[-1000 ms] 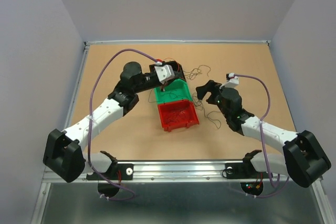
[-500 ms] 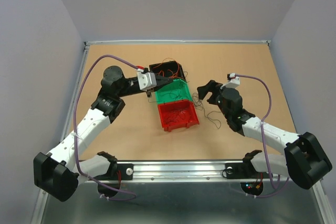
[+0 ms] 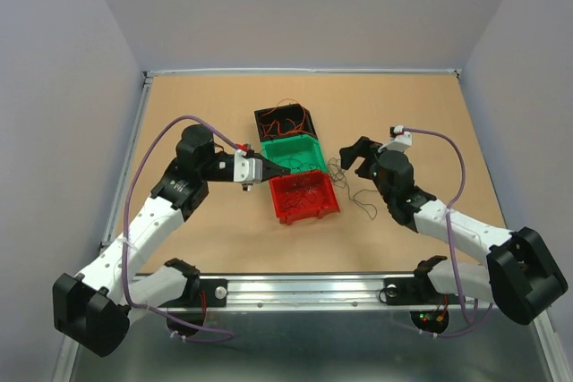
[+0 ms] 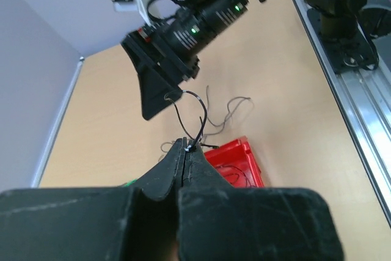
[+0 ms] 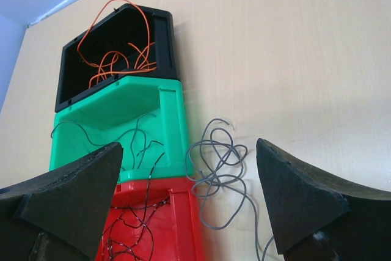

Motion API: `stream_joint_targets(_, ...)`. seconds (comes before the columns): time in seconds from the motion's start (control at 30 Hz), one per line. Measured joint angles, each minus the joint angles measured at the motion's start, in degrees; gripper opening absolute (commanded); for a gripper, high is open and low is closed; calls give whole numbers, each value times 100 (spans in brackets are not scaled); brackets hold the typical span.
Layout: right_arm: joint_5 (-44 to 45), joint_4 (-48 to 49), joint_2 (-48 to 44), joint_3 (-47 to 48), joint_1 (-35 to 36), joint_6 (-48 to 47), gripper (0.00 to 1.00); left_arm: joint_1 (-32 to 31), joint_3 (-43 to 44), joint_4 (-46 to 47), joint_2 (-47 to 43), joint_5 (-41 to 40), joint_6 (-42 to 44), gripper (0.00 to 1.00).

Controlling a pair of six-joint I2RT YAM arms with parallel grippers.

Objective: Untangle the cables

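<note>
My left gripper [image 4: 187, 148] is shut on a thin black cable [image 4: 200, 116] that loops up from its tips; in the top view this gripper [image 3: 279, 171] hovers at the left edge of the red bin [image 3: 304, 197]. A loose clump of grey cables [image 5: 223, 166] lies on the table beside the bins, between the wide-open fingers of my right gripper [image 5: 188, 151]. Orange cables [image 5: 119, 59] fill the black bin [image 5: 164, 44]. Grey cables [image 5: 131, 139] lie in the green bin [image 5: 149, 99], and black striped cables [image 5: 131, 230] in the red bin [image 5: 183, 224].
The three bins stand in a row at the table's middle, black [image 3: 285, 120] farthest, green [image 3: 294, 154] in between. More thin grey wire [image 3: 363, 207] trails on the table near the right arm. A metal rail [image 3: 304, 288] runs along the near edge.
My left arm has drawn back from over the black and green bins toward the left and near side, its gripper still shut. The right gripper has barely moved.
</note>
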Motion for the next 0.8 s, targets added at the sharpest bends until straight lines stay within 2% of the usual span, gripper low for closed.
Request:
stream_joint_targets(0.2, 79, -24, -87, 0, 0, 0, 95, -11, -468, -809, -109, 26, 916, 0)
stream_joint_targets(0.33, 105, -44, -120, 0, 0, 0, 95, -195, -544, -977, 337, -227, 1307, 0)
stream_joint_targets(0.47, 140, -57, -190, 0, 0, 2, 94, -846, -514, -1108, 1294, -1405, 1480, 0)
stream_joint_targets(0.6, 157, -59, -223, 0, 0, 2, 94, -1508, 22, -1615, 2719, -2721, 1419, 0)
stream_joint_targets(0.7, 157, -61, -225, 0, 0, 0, 94, -1541, 581, -1965, 3510, -3327, 1305, 1)
stream_joint_targets(0.73, 157, -66, -225, 0, 0, -2, 94, -1537, 686, -1974, 3681, -3547, 1257, 25)
stream_joint_targets(0.77, 162, -109, -214, 9, 0, -4, 95, -1532, 691, -1958, 3722, -3705, 1215, 25)
stream_joint_targets(0.8, 175, -199, -120, 57, 0, -2, 95, -1515, 678, -1963, 3720, -3873, 1137, 49)
